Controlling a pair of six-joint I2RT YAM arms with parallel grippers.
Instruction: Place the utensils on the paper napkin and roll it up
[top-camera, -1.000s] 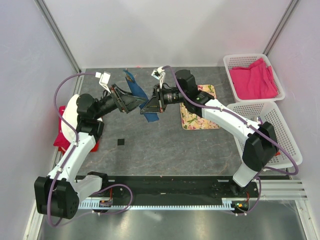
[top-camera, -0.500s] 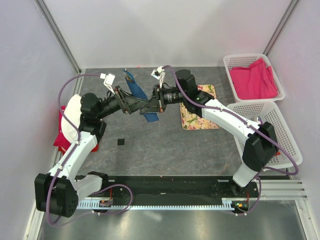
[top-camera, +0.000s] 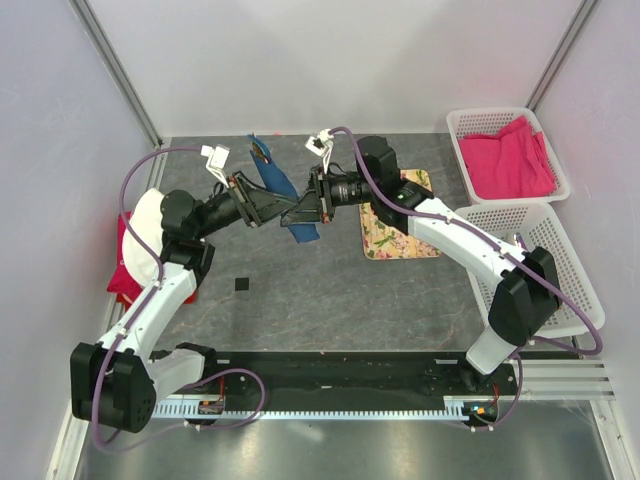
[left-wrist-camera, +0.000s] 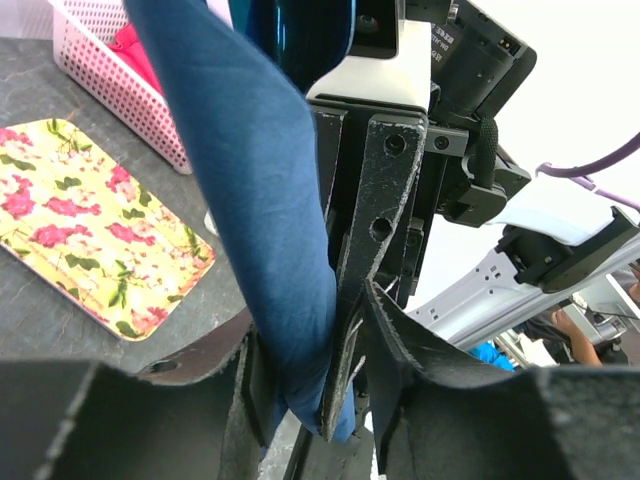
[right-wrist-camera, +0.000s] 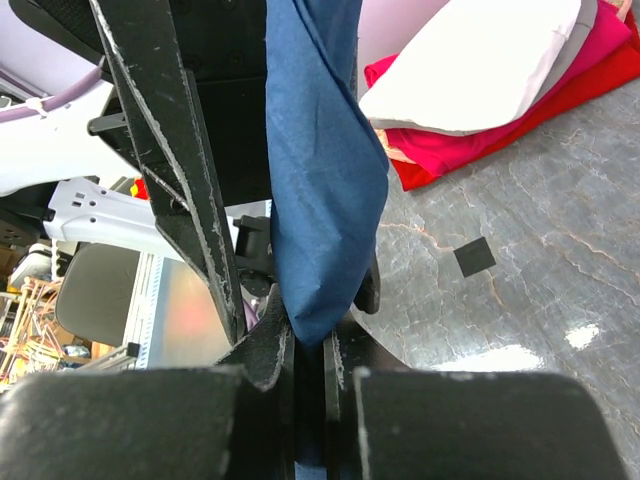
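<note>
grey stone-patterned bench (top-camera: 330, 290), rear centre. item: dark blue folded napkin (top-camera: 275, 178), raised, long axis rear-left to front-right, between both arms equally. right fingers (right-wrist-camera: 268, 350) pinched narrow on its fold; left fingers (left-wrist-camera: 420, 400) bracket same fold, grip indeterminate. blue utensils unseen in any view.

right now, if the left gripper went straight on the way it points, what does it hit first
Probably the right gripper: the left gripper points straight at it, and the two overlap around the blue napkin between them.
</note>
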